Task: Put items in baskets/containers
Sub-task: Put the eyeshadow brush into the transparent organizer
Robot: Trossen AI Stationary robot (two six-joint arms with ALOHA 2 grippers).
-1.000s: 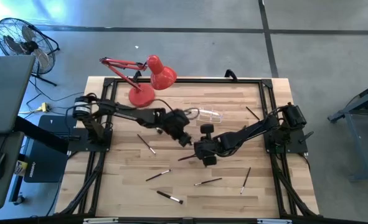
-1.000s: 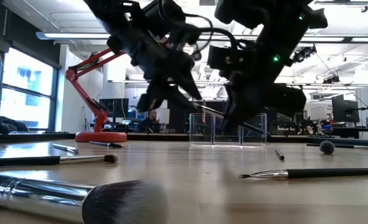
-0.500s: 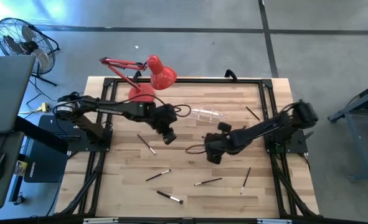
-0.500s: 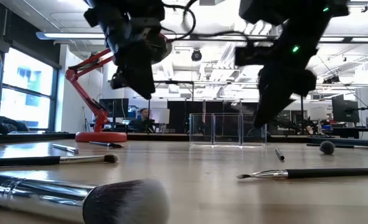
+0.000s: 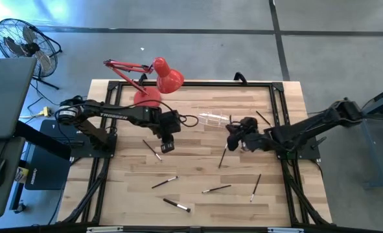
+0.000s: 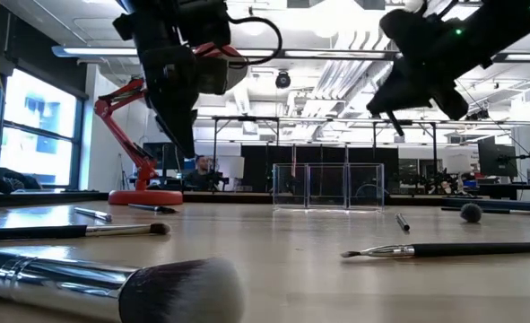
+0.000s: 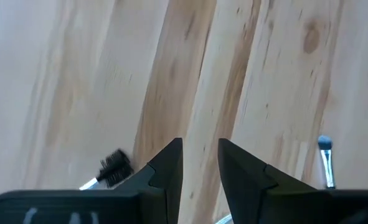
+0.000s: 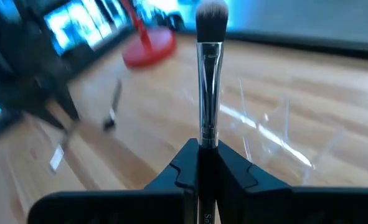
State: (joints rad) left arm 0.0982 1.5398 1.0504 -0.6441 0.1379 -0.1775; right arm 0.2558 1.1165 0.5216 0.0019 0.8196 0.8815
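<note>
Being thin, stiff and light, a brush [image 8: 208,68] was gripped just below the ferrule by the right fingers [image 8: 177,171] near the holder [image 5: 216,119]. The left fingers [image 7: 171,165] stood parted, empty, over the surface [image 5: 197,171].

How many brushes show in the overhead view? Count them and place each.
8. One brush in the right gripper; one by the left gripper; four toward the front; one on the table just in front of the right gripper; one at back right. Others may be hidden.

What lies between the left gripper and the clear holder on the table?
In the high view, bare wood, with a loop of black cable over it, separates the left gripper from the clear holder.
</note>
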